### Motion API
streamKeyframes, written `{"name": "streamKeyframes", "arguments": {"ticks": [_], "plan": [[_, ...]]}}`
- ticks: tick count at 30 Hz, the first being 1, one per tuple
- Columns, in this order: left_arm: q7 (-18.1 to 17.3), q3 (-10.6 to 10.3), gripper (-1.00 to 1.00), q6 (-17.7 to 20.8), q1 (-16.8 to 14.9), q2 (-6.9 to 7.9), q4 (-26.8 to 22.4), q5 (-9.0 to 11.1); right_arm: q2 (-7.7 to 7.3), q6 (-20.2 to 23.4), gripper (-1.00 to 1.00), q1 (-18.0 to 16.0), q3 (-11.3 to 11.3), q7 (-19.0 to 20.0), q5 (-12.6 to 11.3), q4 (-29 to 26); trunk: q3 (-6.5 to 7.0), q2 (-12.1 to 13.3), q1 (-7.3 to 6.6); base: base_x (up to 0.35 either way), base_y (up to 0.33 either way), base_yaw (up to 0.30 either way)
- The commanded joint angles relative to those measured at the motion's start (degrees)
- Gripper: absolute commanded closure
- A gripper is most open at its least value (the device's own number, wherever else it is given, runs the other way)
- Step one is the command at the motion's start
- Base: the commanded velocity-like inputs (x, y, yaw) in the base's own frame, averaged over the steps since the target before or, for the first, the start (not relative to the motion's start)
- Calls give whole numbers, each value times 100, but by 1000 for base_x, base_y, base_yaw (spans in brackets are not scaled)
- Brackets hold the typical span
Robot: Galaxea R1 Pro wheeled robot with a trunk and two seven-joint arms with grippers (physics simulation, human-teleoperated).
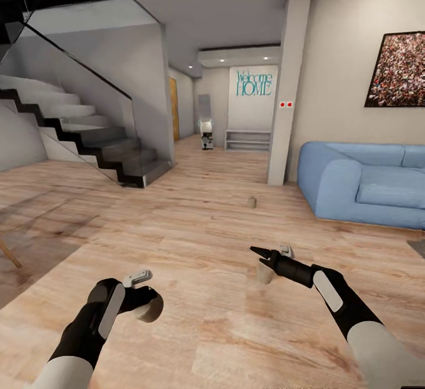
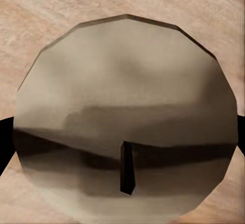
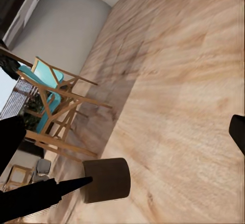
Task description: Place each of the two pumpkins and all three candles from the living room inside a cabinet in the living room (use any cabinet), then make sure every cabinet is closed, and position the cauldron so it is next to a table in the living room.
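Three candles show. A tan candle [image 1: 151, 312] sits in my left gripper [image 1: 143, 299], which is shut on it; in the left wrist view its round top and dark wick [image 2: 126, 167] face the camera, with a finger at each edge. A second candle [image 1: 264, 275] stands on the wood floor just below my right gripper [image 1: 269, 252], which is open. In the right wrist view the brown candle is the one in my left gripper, outside the gap of the right gripper [image 3: 163, 155]. The third candle [image 1: 252, 202] stands farther ahead on the floor. Pumpkins, cabinet, cauldron and table are out of view.
A blue sofa [image 1: 366, 182] stands at the right, a grey pillar [image 1: 288, 88] beside it. A staircase with a glass side [image 1: 88, 135] rises at the left. A wooden chair with a teal seat [image 3: 51, 101] stands off to the side. A hallway with a low shelf [image 1: 248, 140] opens ahead.
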Motion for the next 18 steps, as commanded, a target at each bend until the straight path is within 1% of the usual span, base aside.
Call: {"name": "streamKeyframes", "arguments": {"ticks": [1,4,8,11,18], "plan": [[54,9,100,24,-2,-3,-9,70,-2,35,-100,-5,9,-7,-42,2,-2,-3,-1,52,0,-270],[64,9,100,22,-2,-3,-9,70,-2,35,-100,-5,8,-7,-42,2,11,-3,-1,142,0,-270],[74,9,100,16,-2,-3,-9,70,-2,35,-100,-5,8,-5,-42,2,26,-3,-1,275,0,-240],[81,9,100,15,-2,-9,-9,68,-2,35,-100,-5,12,-5,-42,-5,29,-3,-1,314,0,-84],[84,9,100,15,-2,-12,-9,62,-2,16,-100,-5,13,-12,-40,-7,30,-3,-1,323,0,-11]]}}
